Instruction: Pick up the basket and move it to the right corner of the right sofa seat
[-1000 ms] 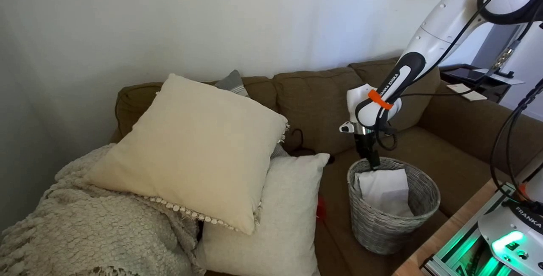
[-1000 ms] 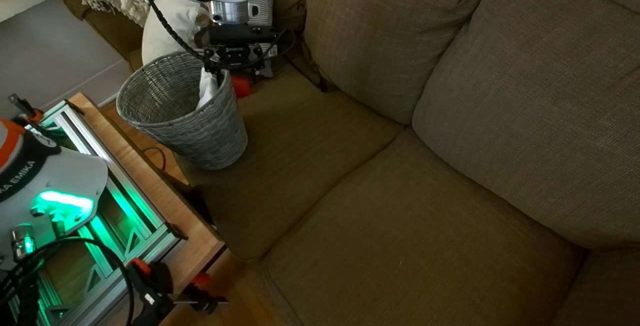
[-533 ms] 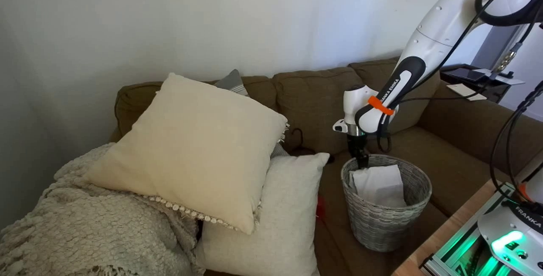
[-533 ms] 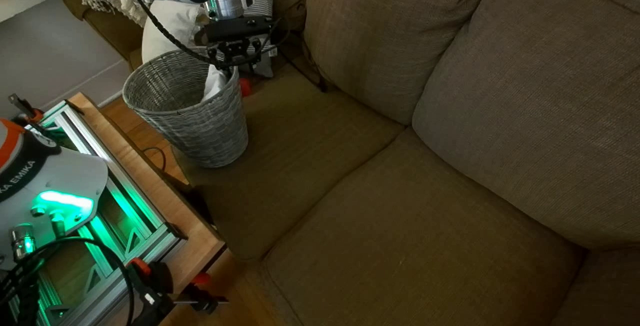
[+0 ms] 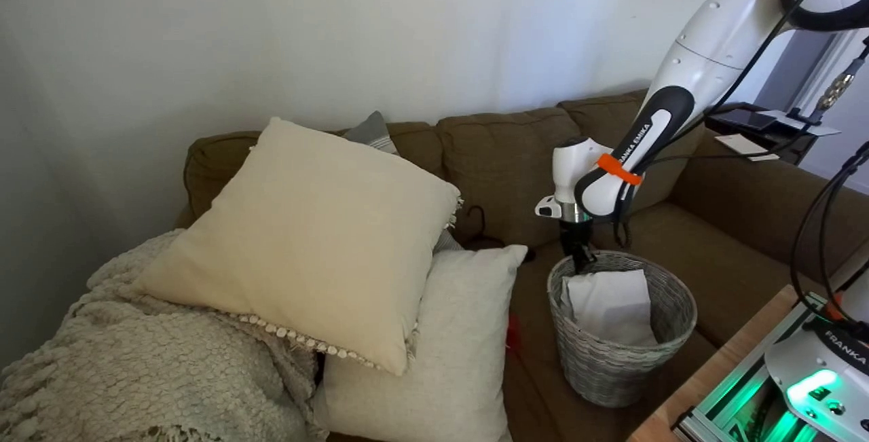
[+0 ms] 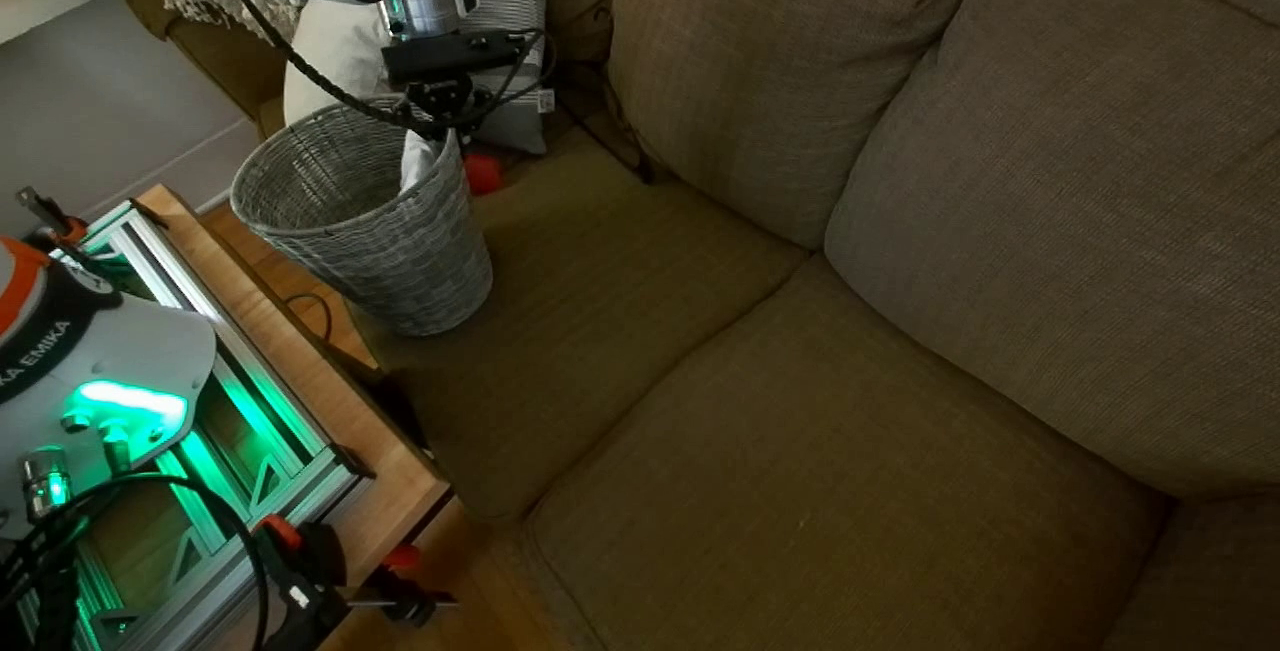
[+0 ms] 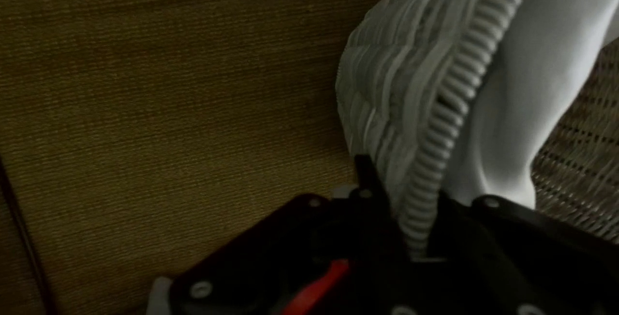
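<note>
Across the rim [image 7: 474, 58] of the basket [image 6: 400, 256], the jaws look clamped, one outside and one inside, with the cloth [image 5: 614, 306] beside the inner one; whether a fold of it is pinched too is hidden. The basket is at the left seat [image 6: 610, 281], near its front edge; whether its base touches down is hard to say. Held at one side only, its weight could make it swing, or work the rim out from between the jaws. Should it be carried too low, the base would probably drag or catch at the seam [image 6: 655, 388] on the way to the right seat [image 6: 820, 471].

By count: one basket, one cloth, two seats in sight, one large pillow [image 5: 305, 245], one small pillow [image 5: 455, 354], one grey pillow [image 6: 505, 1] partly hidden, one blanket [image 5: 163, 354].
</note>
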